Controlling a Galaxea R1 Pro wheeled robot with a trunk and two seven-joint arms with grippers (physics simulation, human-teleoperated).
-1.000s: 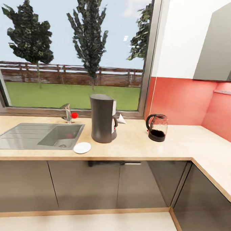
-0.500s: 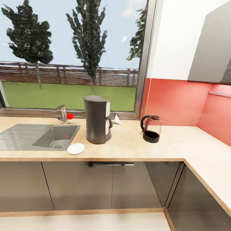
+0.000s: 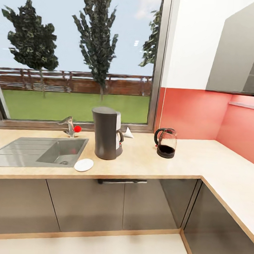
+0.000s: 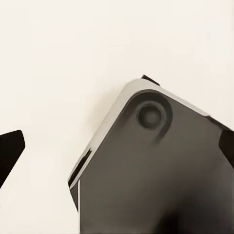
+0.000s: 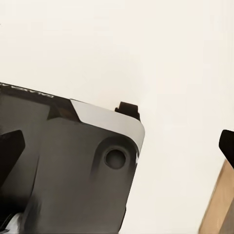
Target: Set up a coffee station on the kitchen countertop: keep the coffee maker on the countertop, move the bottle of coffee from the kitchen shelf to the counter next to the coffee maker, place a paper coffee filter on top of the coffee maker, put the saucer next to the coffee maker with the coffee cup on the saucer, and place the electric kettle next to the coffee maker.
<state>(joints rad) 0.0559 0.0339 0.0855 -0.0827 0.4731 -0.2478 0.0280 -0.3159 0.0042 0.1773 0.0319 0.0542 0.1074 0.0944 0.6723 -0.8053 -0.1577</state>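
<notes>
On the light wood countertop stands the dark grey coffee maker, under the window. A white saucer lies by the counter's front edge, between the coffee maker and the sink. A small white paper coffee filter rests behind the coffee maker, near the window sill. The glass electric kettle with a black handle stands to the right, apart from the coffee maker. My left gripper and right gripper hang open over the pale floor and my own dark base, far from the counter.
A steel sink with a faucet takes the counter's left part. The counter turns a corner at the right, below a red wall and a grey upper cabinet. Grey cabinet doors stand below the counter.
The whole head picture shifted a little left and down over the last second, so the camera moved. The things on the counter stand where they were.
</notes>
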